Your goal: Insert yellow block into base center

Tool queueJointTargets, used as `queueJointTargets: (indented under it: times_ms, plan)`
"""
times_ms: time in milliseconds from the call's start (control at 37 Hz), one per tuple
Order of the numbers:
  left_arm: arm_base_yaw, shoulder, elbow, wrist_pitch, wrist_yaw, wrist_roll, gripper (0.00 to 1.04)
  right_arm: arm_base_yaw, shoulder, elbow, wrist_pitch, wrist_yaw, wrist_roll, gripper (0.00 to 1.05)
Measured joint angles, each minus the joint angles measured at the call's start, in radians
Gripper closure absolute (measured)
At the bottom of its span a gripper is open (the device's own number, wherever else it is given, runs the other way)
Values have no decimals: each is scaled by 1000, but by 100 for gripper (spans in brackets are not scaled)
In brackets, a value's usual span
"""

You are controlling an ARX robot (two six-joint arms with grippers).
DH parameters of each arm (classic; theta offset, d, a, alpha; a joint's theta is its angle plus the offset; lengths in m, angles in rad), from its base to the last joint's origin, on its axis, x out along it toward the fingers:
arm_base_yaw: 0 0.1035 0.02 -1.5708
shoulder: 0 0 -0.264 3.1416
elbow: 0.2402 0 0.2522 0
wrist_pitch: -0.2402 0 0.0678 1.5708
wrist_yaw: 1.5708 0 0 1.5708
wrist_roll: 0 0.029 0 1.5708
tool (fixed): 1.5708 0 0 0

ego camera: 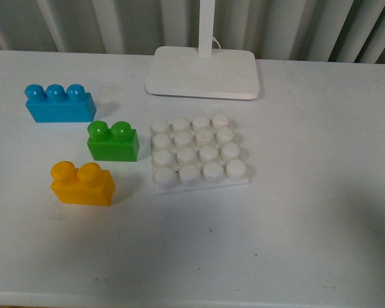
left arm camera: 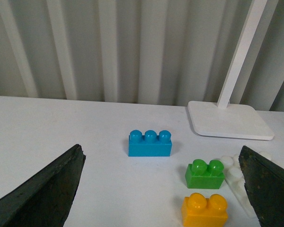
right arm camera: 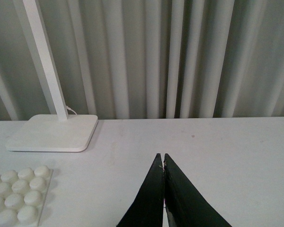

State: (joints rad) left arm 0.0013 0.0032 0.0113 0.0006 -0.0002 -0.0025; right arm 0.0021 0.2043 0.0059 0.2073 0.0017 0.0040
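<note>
1. Opening on the approach step: no grasp made yet, and neither arm appearing in the front view.
2. Showing the yellow block (ego camera: 82, 184) sitting studs-up on the white table (ego camera: 308, 224), at about 8 o'clock from the base (ego camera: 201, 154), apart from it and touched by nothing.
3. Showing the base lying flat with all sixteen studs bare, the four centre studs being the target.
4. Marking the distractors around the base: the green two-stud brick (ego camera: 113, 142) at 9 o'clock, just beside its edge; the blue three-stud brick (ego camera: 59, 104) at 10 o'clock, farther off; the lamp foot (ego camera: 203, 72) at 12 o'clock.
5. Presenting the left gripper (left arm camera: 161, 163) spread wide, with nothing between the fingers, hovering above the table and facing all three bricks.
6. Presenting the right gripper (right arm camera: 164, 163) pinched together, fingertips meeting on nothing, hanging over bare table on the 3 o'clock side of the base.
7. Judging the next move: calling for the left gripper, nearer and spread, to come down over the yellow block and close on its sides without nudging the green brick near its 1 o'clock corner.
8. Then calling for lifting, carrying toward 3 o'clock, squaring over the centre studs and pressing straight down.
</note>
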Motion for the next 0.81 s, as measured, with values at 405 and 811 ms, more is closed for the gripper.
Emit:
queueJointTargets:
  times_ms: [405,811]
  plan:
    - [0,0,0,0,0,0,6,0,-199,0,-206,-1,0,104]
    - [0,0,0,0,0,0,6,0,-200,0,-206,0,-2,52]
